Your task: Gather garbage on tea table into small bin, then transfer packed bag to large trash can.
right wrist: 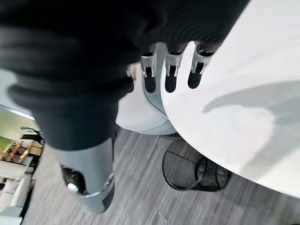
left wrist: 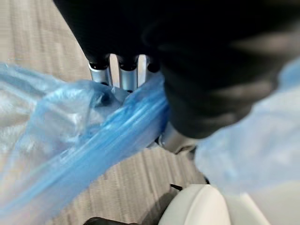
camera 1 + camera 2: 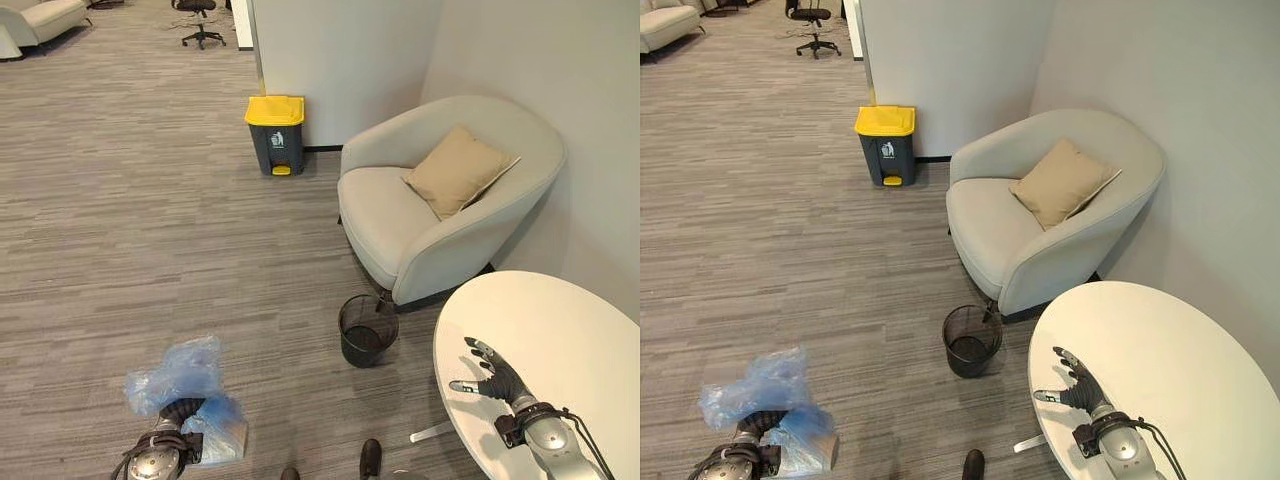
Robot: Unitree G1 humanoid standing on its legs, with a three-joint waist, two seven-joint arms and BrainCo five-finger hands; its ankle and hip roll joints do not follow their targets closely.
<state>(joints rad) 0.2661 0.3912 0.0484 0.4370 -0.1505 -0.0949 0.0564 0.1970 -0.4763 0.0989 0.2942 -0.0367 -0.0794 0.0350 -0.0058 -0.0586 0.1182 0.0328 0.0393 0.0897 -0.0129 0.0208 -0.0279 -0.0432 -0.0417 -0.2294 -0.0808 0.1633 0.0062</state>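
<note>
the left hand (image 3: 178,415) is gripping a blue plastic bag (image 3: 178,375) with curled fingers, low over the carpet. the right hand (image 3: 497,372) is hovering spread and empty above the round white table (image 3: 560,330), beside the black mesh bin (image 3: 367,331).

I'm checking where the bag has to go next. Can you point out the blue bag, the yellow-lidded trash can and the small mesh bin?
blue bag (image 3: 175,372), left eye view, on its crumpled upper part.
yellow-lidded trash can (image 3: 274,110), left eye view, on the lid.
small mesh bin (image 3: 366,345), left eye view, on its side wall.
</note>
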